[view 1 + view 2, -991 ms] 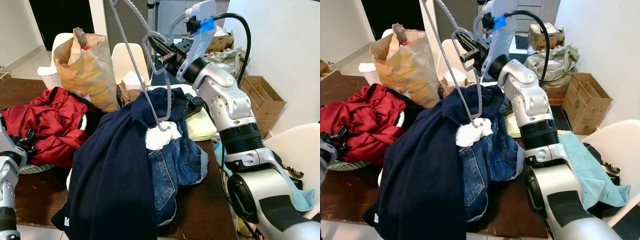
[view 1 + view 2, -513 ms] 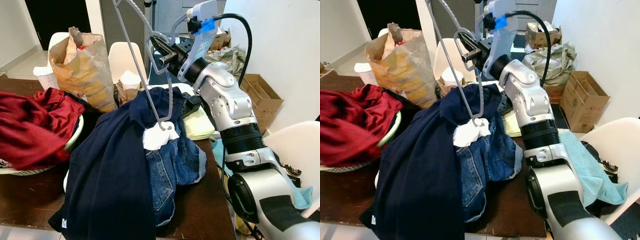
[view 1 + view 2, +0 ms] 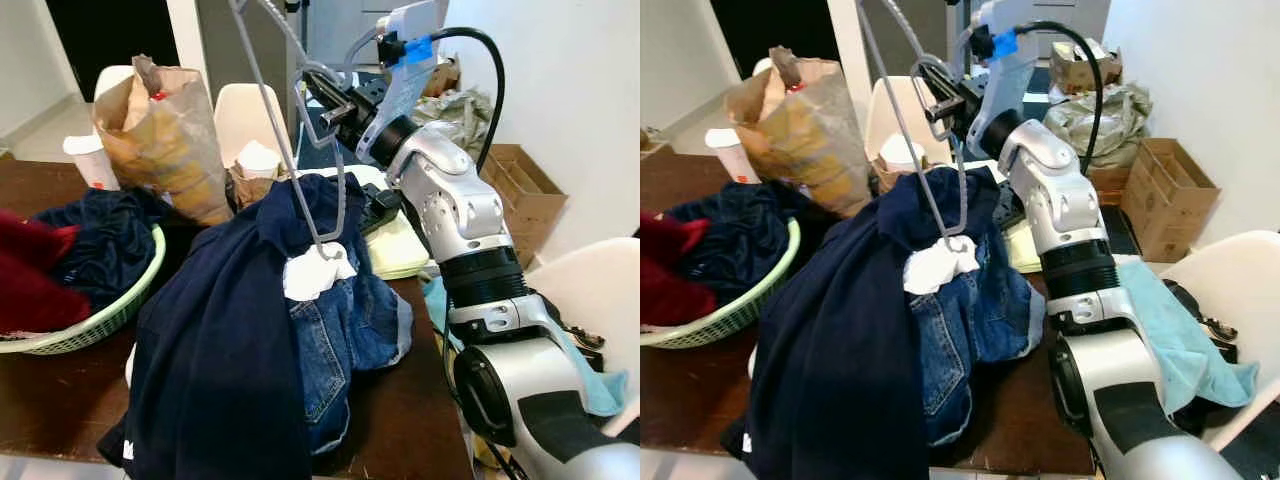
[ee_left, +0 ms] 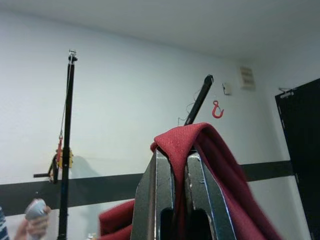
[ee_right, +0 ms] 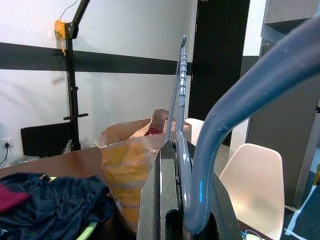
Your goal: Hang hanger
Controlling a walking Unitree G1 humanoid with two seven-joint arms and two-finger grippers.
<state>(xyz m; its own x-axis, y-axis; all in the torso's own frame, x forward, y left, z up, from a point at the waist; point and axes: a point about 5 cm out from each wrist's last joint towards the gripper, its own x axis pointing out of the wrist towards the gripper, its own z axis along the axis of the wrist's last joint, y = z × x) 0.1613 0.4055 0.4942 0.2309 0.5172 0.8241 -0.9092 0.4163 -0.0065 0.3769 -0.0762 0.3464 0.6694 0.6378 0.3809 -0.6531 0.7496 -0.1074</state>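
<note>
One green basket (image 3: 120, 305) held dark blue and red clothes.
I saw my right gripper (image 3: 322, 102) clamped on the grey hanger (image 3: 290, 150); my left gripper (image 4: 177, 165) pinched red cloth (image 4: 220, 155).

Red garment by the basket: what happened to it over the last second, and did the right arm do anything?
The left gripper, shut on the red garment, has lifted it off the green basket, uncovering dark blue clothes inside. The right gripper stayed raised, clamped on the grey hanger above the navy garment.
</note>
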